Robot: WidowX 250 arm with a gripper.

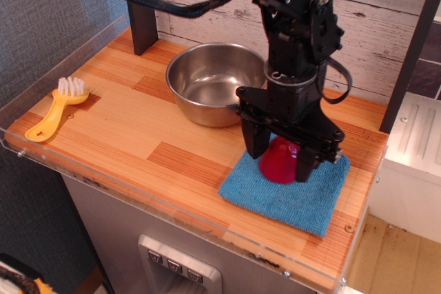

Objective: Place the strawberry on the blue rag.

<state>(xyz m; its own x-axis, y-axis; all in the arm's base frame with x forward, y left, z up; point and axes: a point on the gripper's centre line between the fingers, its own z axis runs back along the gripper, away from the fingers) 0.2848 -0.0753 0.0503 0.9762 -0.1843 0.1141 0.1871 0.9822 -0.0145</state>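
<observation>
Observation.image gave us the claw (281, 161) low over the blue rag (286, 186), its two dark fingers set on either side of the strawberry (279, 161). Whether they gripped it we could not tell. The red dome sat base-down on the cloth's middle, which we judged a placement nearly finished. The steel bowl (215, 82) and yellow brush (57, 107) lay apart on the desk (131, 132), clear of the work.
</observation>
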